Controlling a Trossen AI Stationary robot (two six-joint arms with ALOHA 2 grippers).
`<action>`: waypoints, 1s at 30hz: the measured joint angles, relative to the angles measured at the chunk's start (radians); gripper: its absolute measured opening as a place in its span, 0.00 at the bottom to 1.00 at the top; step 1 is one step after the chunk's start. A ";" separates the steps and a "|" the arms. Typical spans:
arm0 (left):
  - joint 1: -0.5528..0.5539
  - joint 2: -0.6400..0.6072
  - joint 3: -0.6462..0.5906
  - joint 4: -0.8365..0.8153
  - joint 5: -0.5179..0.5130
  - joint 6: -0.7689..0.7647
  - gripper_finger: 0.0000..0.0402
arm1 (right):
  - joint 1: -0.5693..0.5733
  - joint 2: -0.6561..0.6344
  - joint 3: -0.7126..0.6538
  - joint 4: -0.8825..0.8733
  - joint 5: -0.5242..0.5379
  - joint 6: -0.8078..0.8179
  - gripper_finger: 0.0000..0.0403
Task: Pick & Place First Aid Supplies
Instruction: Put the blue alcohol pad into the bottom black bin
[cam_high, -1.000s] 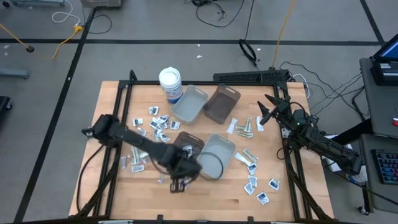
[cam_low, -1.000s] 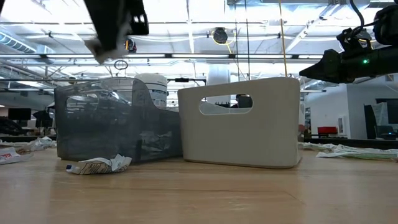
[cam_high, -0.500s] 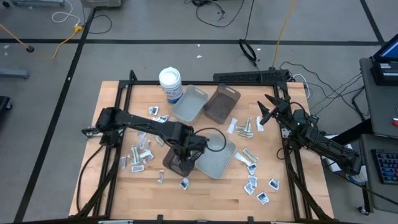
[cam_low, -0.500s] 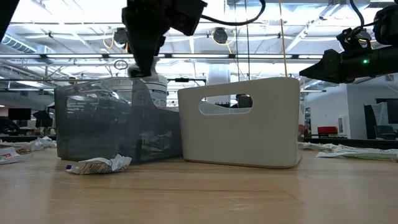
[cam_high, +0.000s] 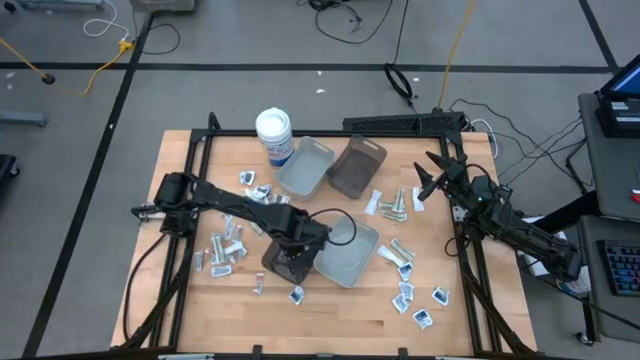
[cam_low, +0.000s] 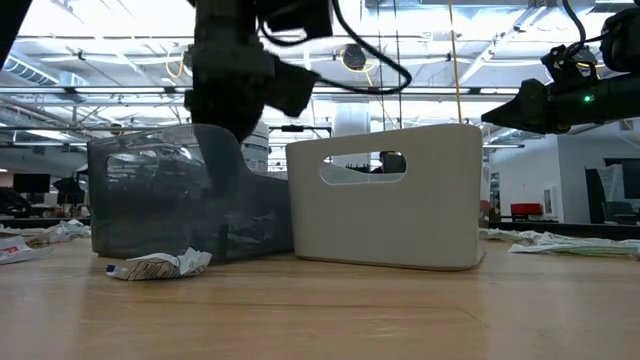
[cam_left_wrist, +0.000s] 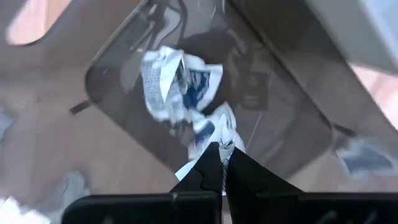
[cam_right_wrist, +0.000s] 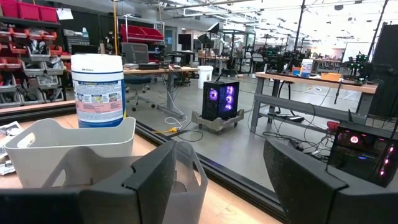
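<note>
The left end effector (cam_high: 291, 262) hangs over the brown tray (cam_high: 276, 262) near the front of the desk (cam_high: 350, 310), its fingers pressed together. In the left wrist view a crumpled white and blue packet (cam_left_wrist: 211, 134) sits right at the closed fingertips (cam_left_wrist: 219, 163), seemingly pinched between them, above a second crumpled packet (cam_left_wrist: 171, 81) lying on the tray's floor. The right end effector (cam_high: 428, 180) waits near the desk's right edge with its fingers wide apart and nothing between them.

The other first aid packets are scattered flat on the wood: a cluster (cam_high: 225, 250) to the left of the brown tray, another (cam_high: 410, 290) towards the front right, a few (cam_high: 390, 205) beside the far trays, and one (cam_high: 297, 295) just in front of the brown tray.

Judging by their look, these packets are very light, thin and limp. They crumple instead of holding shape, and the foil or paper skin is probably slick. A flat one offers little to grip from above, so a raised corner or a wrinkled edge is the likelier hold, with the fingertips closing fully. Being so light, a packet may cling to a finger when let go
</note>
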 joint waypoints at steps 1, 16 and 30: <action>0.000 0.000 -0.015 0.016 -0.003 -0.001 0.01 | 0.000 0.000 0.000 0.000 0.000 0.000 0.59; -0.001 0.000 -0.044 0.078 0.050 -0.003 0.31 | 0.000 0.000 0.000 0.000 0.000 0.000 0.59; -0.011 0.001 0.104 -0.110 0.029 -0.067 0.66 | 0.000 0.000 0.000 0.000 0.000 0.000 0.59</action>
